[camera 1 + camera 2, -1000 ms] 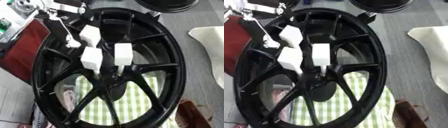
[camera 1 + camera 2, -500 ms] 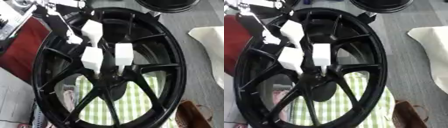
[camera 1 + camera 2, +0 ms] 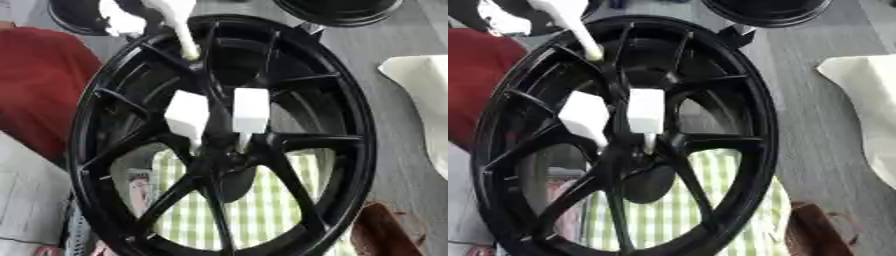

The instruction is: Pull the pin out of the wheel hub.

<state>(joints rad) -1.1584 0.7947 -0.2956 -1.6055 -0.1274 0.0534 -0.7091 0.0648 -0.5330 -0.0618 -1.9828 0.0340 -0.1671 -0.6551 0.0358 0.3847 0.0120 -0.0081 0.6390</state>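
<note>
A big black spoked wheel hub (image 3: 359,150) fills both views, lying tilted. Two white block-headed pins (image 3: 186,114) (image 3: 251,111) stand side by side in the spokes just above its centre bore (image 3: 223,172). A third white pin (image 3: 182,30) hangs slanted over the hub's upper left, its thin tip close to the inside of the rim. Its upper end runs into my left hand (image 3: 122,21), a blurred pale shape at the top left edge that appears closed on it. My right hand does not show.
A green-and-white checked cloth (image 3: 254,210) lies under the hub. A red cloth (image 3: 39,90) sits to the left, a white cloth (image 3: 420,85) at the right edge, another black wheel (image 3: 337,10) at the top, and a brown object (image 3: 385,235) at the bottom right.
The third white pin has come up from beside the spokes and now hangs slanted above the rim, its stem showing. The whole picture has hardly shifted, so the camera stayed roughly still.
</note>
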